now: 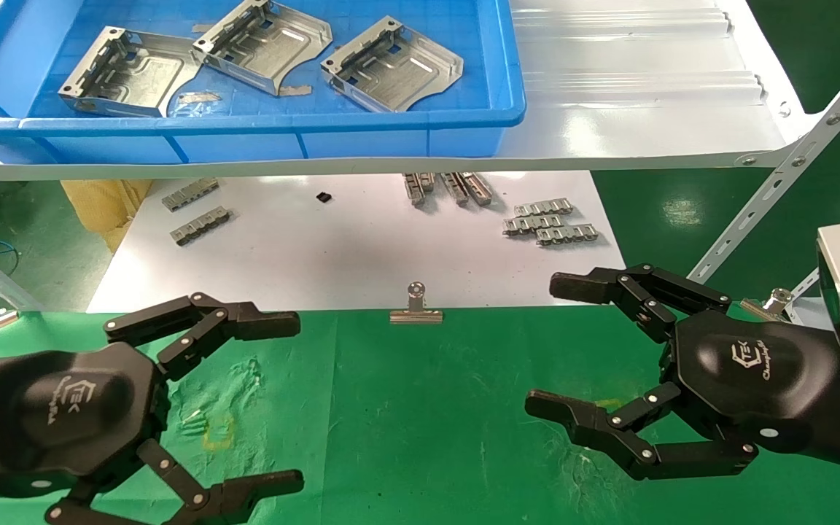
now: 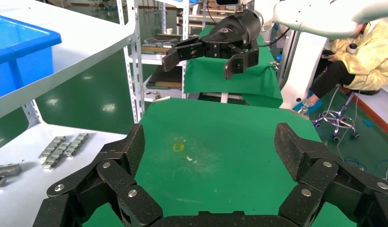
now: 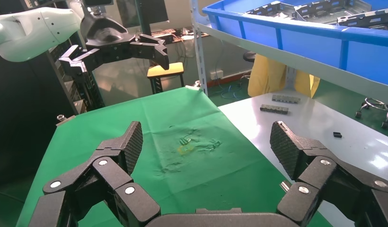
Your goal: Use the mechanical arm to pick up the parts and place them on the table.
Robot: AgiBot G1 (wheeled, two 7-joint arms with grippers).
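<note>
Both grippers hover over the green cloth table [image 1: 405, 408], each with its fingers spread wide and nothing between them. The left gripper [image 1: 285, 397] sits over the table's near left corner, its black fingers pointing toward the middle; the right gripper [image 1: 558, 346] hangs over the right side, closer to the far edge, fingers pointing the opposite way. From the left wrist the left gripper's [image 2: 208, 146] two finger pads frame bare cloth with a faint yellow mark, and the right gripper [image 2: 201, 61] shows farther off, also spread. The right wrist view gives the same for the right gripper [image 3: 206, 142], with the left gripper [image 3: 116, 56] beyond it.

The three parts [image 1: 259, 51], flat silver brackets, lie side by side in the blue tray [image 1: 245, 138] on the upper shelf beyond the table's far edge, well apart from both grippers. Below that shelf a white sheet [image 1: 347, 240] meets the table's far edge; small ridged metal strips [image 1: 551, 222] lie scattered on it, and a silver binder clip [image 1: 415, 306] sits at the middle of the far edge
</note>
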